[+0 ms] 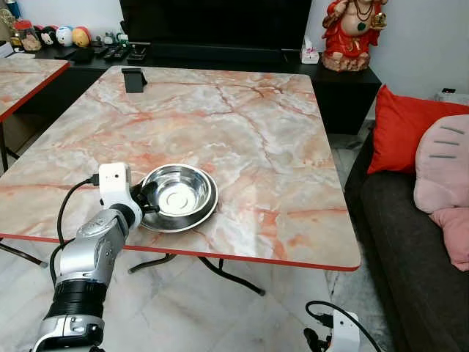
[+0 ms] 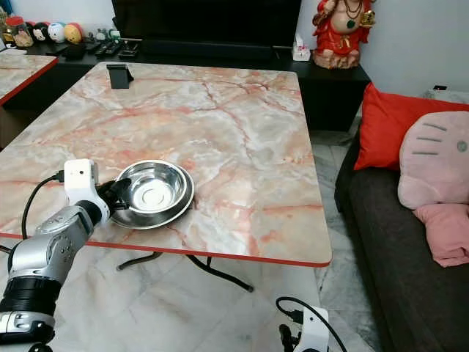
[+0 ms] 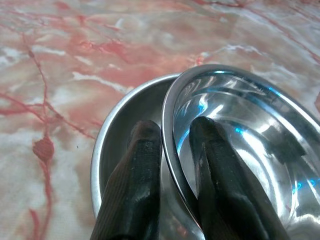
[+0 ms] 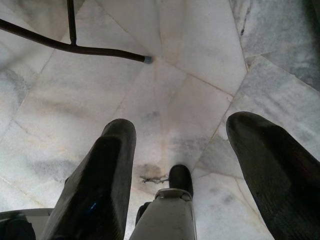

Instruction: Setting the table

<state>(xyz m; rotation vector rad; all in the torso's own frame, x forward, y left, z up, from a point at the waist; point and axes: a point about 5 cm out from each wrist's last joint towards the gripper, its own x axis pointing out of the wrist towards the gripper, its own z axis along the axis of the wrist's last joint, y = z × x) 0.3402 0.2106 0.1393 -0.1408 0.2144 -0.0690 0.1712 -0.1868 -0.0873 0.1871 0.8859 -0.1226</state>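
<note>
Near the front left edge of the marble table (image 1: 242, 125), a shiny steel bowl (image 1: 178, 191) sits nested inside a wider steel dish (image 1: 210, 210). My left gripper (image 1: 149, 198) reaches over the table edge to the bowl's left rim. In the left wrist view the left gripper (image 3: 175, 131) is shut on the rim of the inner bowl (image 3: 240, 150). One finger is inside it and the other is in the outer dish (image 3: 127, 107). The inner bowl sits tilted in the dish. My right gripper (image 4: 182, 125) hangs open low over the marble floor.
A black stand (image 1: 134, 79) sits at the table's far left. A dark sofa with a red cushion (image 1: 403, 132) and pink pillows (image 1: 443, 165) runs along the right. A second table (image 1: 22, 77) stands to the left, and black table legs (image 1: 227, 277) are below.
</note>
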